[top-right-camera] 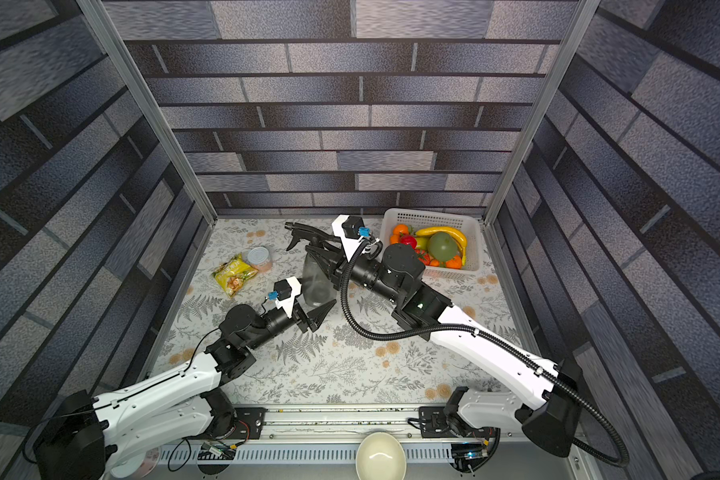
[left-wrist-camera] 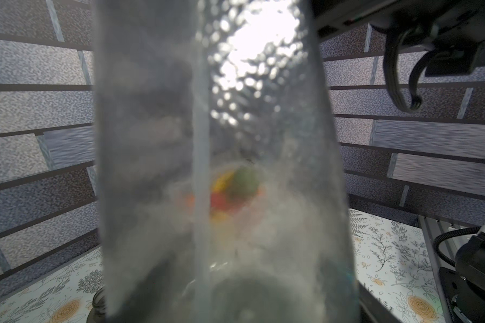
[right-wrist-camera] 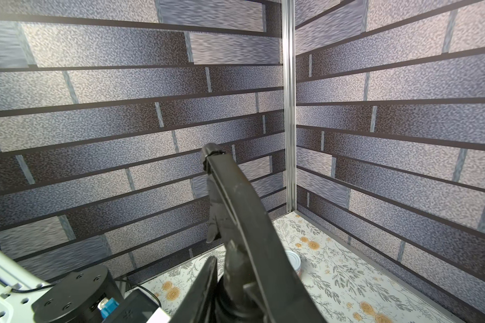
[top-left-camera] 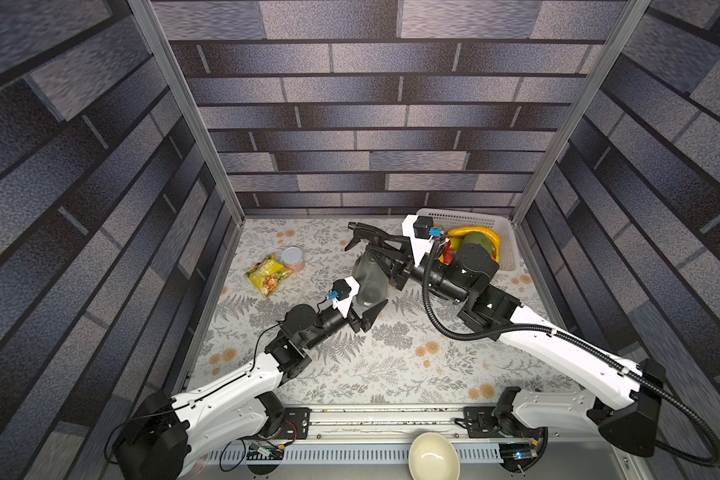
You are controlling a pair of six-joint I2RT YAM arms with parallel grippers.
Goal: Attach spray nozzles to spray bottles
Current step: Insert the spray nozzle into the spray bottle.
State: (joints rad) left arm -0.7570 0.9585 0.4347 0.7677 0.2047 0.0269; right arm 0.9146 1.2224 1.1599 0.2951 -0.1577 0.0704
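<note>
A smoky grey spray bottle (top-left-camera: 368, 278) (top-right-camera: 317, 278) is held upright above mid-table in both top views. My left gripper (top-left-camera: 366, 305) (top-right-camera: 314, 306) is shut on its lower body, and the bottle (left-wrist-camera: 207, 167) fills the left wrist view with a thin dip tube inside. A black spray nozzle (top-left-camera: 366, 232) (top-right-camera: 308, 235) sits on the neck, its spout pointing to the back left. My right gripper (top-left-camera: 368, 251) (top-right-camera: 314, 251) (right-wrist-camera: 233, 285) is at the nozzle's collar, jaws partly open, with the nozzle (right-wrist-camera: 230, 190) rising between them.
A white basket (top-left-camera: 504, 232) (top-right-camera: 472, 232) of toy fruit stands at the back right behind the right arm. A silver-lidded can (top-left-camera: 293, 257) (right-wrist-camera: 293, 260) and a yellow snack bag (top-left-camera: 267, 274) lie at the back left. A cream bowl (top-left-camera: 433, 457) sits beyond the front rail.
</note>
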